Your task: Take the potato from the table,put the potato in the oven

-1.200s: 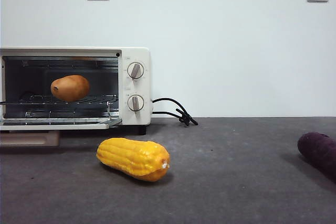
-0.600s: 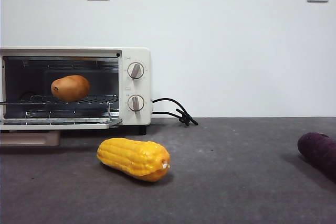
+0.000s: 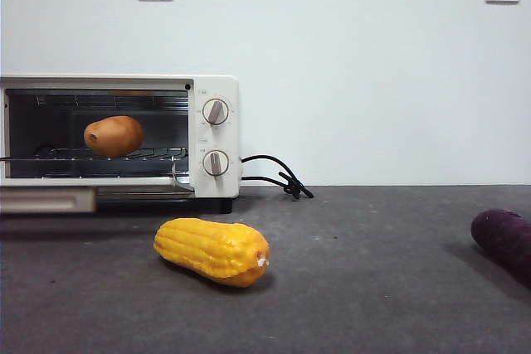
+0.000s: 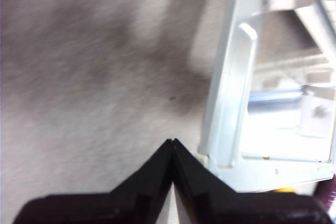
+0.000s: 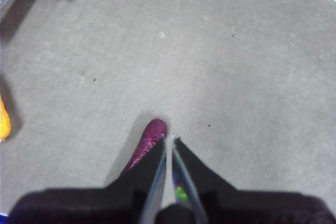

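Observation:
The orange-brown potato (image 3: 114,136) lies on the wire rack inside the cream-white oven (image 3: 214,134). The oven door hangs partly open, its beige handle (image 3: 46,199) low at the front left. My left gripper (image 4: 172,141) is shut with nothing in it, right beside the door's handle bar (image 4: 236,93) and above the grey table (image 4: 79,103). My right gripper (image 5: 169,139) is shut and empty, hovering over the table (image 5: 236,77) far from the oven. Neither gripper shows in the front view.
A yellow corn cob (image 3: 211,250) lies in front of the oven. A dark purple eggplant sits at the right edge, under my right gripper (image 5: 144,148). The black cord (image 3: 278,176) trails beside the oven.
The oven door has swung up from lying flat, and its handle now sits higher. The potato stays on the rack.

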Available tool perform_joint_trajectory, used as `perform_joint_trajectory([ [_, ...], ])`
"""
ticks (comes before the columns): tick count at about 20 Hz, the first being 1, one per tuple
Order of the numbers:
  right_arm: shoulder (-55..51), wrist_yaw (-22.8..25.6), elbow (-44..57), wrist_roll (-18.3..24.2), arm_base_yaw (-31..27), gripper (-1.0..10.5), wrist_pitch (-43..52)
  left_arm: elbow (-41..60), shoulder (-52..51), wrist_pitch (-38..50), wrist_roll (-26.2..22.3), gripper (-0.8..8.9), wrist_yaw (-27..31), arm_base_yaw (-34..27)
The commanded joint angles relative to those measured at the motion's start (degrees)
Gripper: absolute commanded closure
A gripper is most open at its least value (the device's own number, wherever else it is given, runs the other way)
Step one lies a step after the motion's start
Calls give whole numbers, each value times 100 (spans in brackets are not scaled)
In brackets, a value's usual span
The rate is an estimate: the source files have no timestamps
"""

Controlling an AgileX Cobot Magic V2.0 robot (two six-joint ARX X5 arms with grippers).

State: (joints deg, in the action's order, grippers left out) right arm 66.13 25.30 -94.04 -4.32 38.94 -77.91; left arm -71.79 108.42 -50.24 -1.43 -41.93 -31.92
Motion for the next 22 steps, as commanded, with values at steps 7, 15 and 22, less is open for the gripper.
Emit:
perform_joint_trajectory([
  [7, 0, -20, 57, -57, 0, 918, -138, -50, 44, 105, 149, 822, -1097, 101],
  [15, 0, -17, 57, -57, 0, 918, -138, -518, 44, 175, 468, 822, -1373, 166],
  [22, 0, -20, 57, -63, 0, 918, -138, -1403, 44, 240, 881, 822, -1482, 535],
])
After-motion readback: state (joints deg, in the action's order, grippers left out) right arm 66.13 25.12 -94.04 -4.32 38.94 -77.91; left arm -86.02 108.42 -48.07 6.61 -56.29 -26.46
